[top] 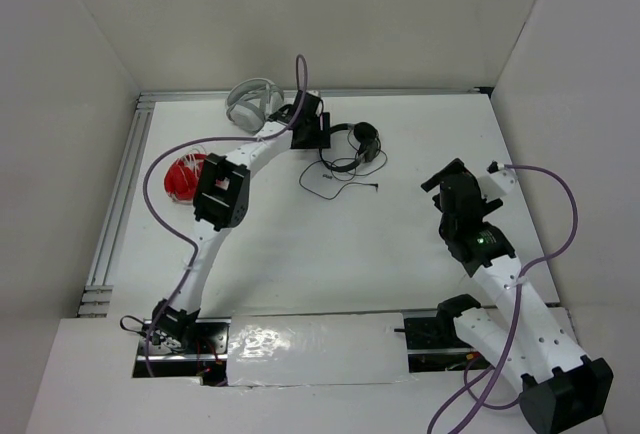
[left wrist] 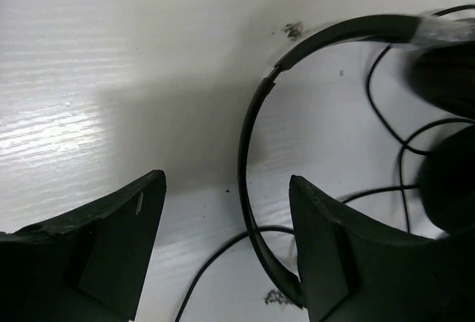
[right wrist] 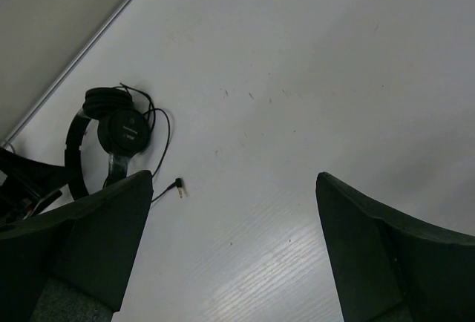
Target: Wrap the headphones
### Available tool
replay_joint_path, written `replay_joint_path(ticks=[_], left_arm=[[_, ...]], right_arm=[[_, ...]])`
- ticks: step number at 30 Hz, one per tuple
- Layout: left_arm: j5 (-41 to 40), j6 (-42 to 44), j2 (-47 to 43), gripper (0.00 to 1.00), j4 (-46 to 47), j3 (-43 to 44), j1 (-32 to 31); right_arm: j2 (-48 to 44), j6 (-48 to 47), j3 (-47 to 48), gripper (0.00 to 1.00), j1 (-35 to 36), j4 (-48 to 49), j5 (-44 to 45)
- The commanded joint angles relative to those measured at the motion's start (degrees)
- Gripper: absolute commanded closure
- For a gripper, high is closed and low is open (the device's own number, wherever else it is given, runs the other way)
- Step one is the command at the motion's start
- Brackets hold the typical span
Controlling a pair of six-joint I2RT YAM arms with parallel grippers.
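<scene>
Black headphones (top: pixel 360 144) lie flat at the far middle of the table (top: pixel 330 254), earcups to the right, thin cord (top: pixel 335 180) trailing loose toward the near side and ending in a plug (right wrist: pixel 179 185) that lies free. Left gripper (left wrist: pixel 226 185) is down over the headband (left wrist: pixel 247 140), jaws apart. The band arcs through the gap, close to the right-hand finger (left wrist: pixel 349 255) and well clear of the other, and nothing is clamped. That placement reads as a setup to pinch the band, probably to anchor the set while the cord is wound. Right gripper (right wrist: pixel 234 181) hangs above bare table well to the right, jaws wide and empty, with the headphones and plug in its view; likely waiting to take the cord. Wrapping not yet begun, judging by the sprawled cord. Bulkier white headphones (top: pixel 248 102) and a red bundle (top: pixel 183 176) sit to the left, apart from the work.
</scene>
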Motion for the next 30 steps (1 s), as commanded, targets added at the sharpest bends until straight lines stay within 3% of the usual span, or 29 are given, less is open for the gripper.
replay_joint_path(ticks=[1,6,9,10,11,13,20,22,25,30], left_arm=[[-1.5,-0.4,2.2,0.21,0.6,3.0,-0.9],[-5.1,1.8,5.2,0.28,1.9,4.7,-2.8],[-6.4,2.1,6.8,0.42,1.6,5.8,-3.4],[-6.8,1.7,6.9,0.55,1.3,6.0,-3.3],[-7.0,1.9,6.7,0.61,1.3,5.8,-3.3],[-9.5,2.9,5.7,0.69,2.7,4.1,-3.6],[-18.9,11.1,7.2,0.80,4.9,5.1,-6.5],[-20.3,13.4,7.9,1.00,5.4,5.4,-7.2],[-18.6,12.5,6.9,1.00,4.2,4.9,-7.1],[-17.7,10.3,-3.1,1.00,7.0,-1.7,-6.6]], right_arm=[[0.2,0.6,1.6,0.04,0.1,-0.3,2.1],[0.0,0.5,1.6,0.03,0.0,-0.3,2.6],[0.0,0.6,1.5,0.03,0.0,-0.4,2.7],[0.0,0.6,1.6,0.03,0.1,-0.7,2.8],[0.0,0.8,1.7,0.03,0.1,-0.8,2.7],[-0.5,0.9,1.4,0.03,0.0,-0.8,2.9],[-2.3,0.8,0.2,0.03,0.0,0.0,2.8],[-3.1,0.8,0.0,0.03,0.1,0.0,2.7],[-4.2,0.8,-0.7,0.04,0.1,0.7,2.6],[-5.1,-1.7,-1.5,0.06,0.1,3.2,-0.3]])
